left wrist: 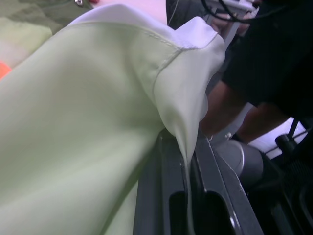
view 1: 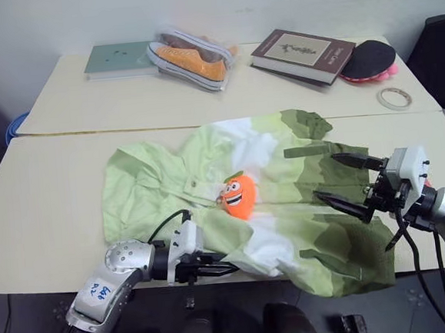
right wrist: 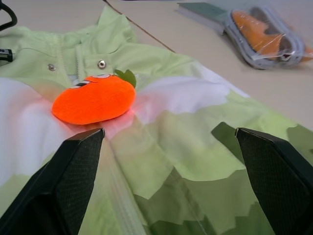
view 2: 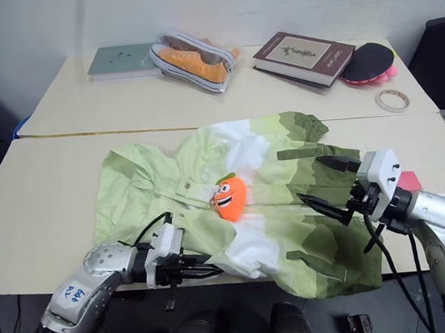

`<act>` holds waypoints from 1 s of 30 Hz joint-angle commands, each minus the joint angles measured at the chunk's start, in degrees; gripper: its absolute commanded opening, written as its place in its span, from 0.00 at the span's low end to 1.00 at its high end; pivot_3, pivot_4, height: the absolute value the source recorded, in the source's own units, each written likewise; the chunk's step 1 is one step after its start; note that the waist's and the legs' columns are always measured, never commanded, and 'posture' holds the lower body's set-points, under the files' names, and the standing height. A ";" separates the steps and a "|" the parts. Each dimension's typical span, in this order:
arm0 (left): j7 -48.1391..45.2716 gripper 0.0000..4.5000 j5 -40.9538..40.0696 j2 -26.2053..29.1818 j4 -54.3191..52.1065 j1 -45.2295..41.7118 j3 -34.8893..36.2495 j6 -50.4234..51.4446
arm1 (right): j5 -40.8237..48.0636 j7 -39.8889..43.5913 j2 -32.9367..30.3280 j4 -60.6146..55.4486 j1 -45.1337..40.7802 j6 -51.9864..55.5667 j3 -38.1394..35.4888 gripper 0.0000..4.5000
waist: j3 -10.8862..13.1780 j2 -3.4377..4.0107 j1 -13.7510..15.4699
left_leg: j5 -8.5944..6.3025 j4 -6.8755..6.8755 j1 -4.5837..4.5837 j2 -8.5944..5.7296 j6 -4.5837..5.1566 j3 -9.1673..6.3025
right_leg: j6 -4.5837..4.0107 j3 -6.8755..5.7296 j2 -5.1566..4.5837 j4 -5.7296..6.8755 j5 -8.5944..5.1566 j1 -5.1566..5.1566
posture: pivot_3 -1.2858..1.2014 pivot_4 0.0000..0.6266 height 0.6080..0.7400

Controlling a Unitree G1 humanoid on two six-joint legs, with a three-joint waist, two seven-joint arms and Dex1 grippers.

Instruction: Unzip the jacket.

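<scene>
At the bench's [view 1: 50, 234] near edge, toward 6 o'clock, the left gripper [view 1: 219, 268] has its jaws pinched on the jacket's [view 1: 289, 231] shoulder. The right gripper [view 1: 345, 178], at 3 o'clock, jaws wide open, should take the orange carrot zipper charm [view 1: 239, 195] while the left holds taut.

This looks like a test room or lab: two plain pale desks [view 1: 73, 224] pushed together against a bare white wall [view 1: 194, 7], with unrelated props laid out, books [view 1: 302, 54], bagged shoes [view 1: 191, 59], tape roll [view 1: 394, 98], black chair [view 1: 441, 57].
</scene>
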 commanded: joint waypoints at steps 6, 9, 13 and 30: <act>-4.77 0.56 -7.73 9.35 2.21 6.13 17.42 1.13 | 4.19 -2.30 -0.20 -9.75 -7.16 15.54 10.22 1.00 | 0.06 0.10 0.00 | -0.02 0.01 -0.03 0.01 -0.02 -0.06 | -0.06 -0.02 -0.16 -0.19 -0.03 -0.06 | 0.52 0.24 1.00; -7.53 0.63 -7.20 12.30 6.53 7.22 21.45 -0.86 | 6.04 -7.03 2.07 -11.82 -9.41 22.68 13.15 1.00 | 0.07 0.11 -0.13 | -0.08 -0.02 -0.05 0.05 -0.12 -0.12 | -0.16 -0.07 -0.18 -0.16 -0.09 -0.13 | 0.52 0.24 1.00; -5.06 0.83 -9.50 12.22 7.92 -0.09 23.03 2.32 | 4.39 -12.37 6.70 -10.38 -13.10 28.85 18.51 1.00 | 0.07 0.11 0.64 | -0.10 -0.04 -0.15 0.02 -0.13 -0.21 | -0.19 -0.17 -0.23 -0.17 -0.10 -0.17 | 0.52 0.24 1.00; -6.57 1.00 1.14 5.53 18.34 -21.52 9.56 -5.96 | -15.88 -17.39 18.69 7.91 -24.00 19.12 29.55 0.39 | 0.05 0.02 -0.84 | 0.04 0.03 -0.48 -0.13 0.04 0.39 | -0.11 -0.20 0.29 0.66 -0.06 -0.91 | 0.52 0.24 1.00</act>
